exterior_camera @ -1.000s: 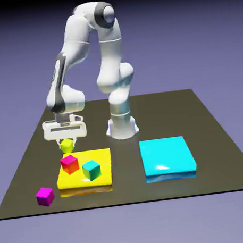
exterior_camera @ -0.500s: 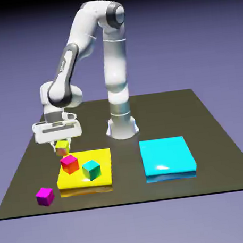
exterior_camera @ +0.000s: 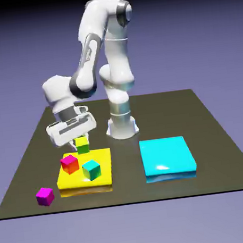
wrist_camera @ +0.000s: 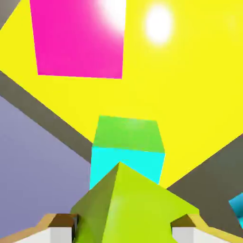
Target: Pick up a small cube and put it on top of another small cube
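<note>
My gripper point(exterior_camera: 81, 140) is shut on the small lime cube point(exterior_camera: 82, 145), which hangs just above the back edge of the yellow slab point(exterior_camera: 104, 159). On that slab sit a magenta-and-red cube point(exterior_camera: 69, 164) and a teal cube point(exterior_camera: 91, 169) with a green side. In the hand view the lime cube point(wrist_camera: 128, 209) fills the bottom between my fingertips point(wrist_camera: 57, 228). Beyond it lies the teal cube point(wrist_camera: 127, 152), and past that a magenta cube face point(wrist_camera: 78, 40) on the yellow slab point(wrist_camera: 190, 85).
An all-magenta cube point(exterior_camera: 45, 196) lies on the dark table point(exterior_camera: 209, 118) at the exterior view's left, in front of the slab's corner. A flat cyan slab point(exterior_camera: 167, 158) lies to the right of the yellow one. The robot's base point(exterior_camera: 122, 126) stands behind both slabs.
The arm has swung toward the exterior view's right, carrying the lime cube from behind the slab's left corner to above its back edge. The hand has tilted. The other cubes have not moved.
</note>
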Available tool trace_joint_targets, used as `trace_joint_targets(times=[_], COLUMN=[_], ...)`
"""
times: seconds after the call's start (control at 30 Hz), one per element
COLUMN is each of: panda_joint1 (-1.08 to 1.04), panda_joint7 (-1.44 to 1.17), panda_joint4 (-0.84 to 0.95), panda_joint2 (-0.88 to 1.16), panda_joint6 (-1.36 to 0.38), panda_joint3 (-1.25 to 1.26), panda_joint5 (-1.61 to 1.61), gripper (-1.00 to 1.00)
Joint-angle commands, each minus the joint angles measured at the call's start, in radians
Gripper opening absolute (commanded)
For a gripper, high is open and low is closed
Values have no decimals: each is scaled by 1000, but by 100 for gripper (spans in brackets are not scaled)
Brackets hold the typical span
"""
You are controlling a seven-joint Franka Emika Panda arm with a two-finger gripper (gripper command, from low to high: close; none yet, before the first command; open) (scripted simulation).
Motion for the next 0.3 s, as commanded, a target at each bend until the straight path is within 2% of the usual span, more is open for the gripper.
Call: trace_joint_targets(times=[0.0, 0.17, 0.2, 0.27], panda_joint1=[9, 50, 50, 41], panda_joint7=[-7, -46, -46, -38], panda_joint4=[0, 3, 3, 2], panda_joint2=[36, 212, 212, 176], panda_joint6=[37, 223, 223, 185], panda_joint3=[5, 32, 32, 26], panda_joint5=[5, 36, 36, 30], gripper=[-100, -100, 100, 100])
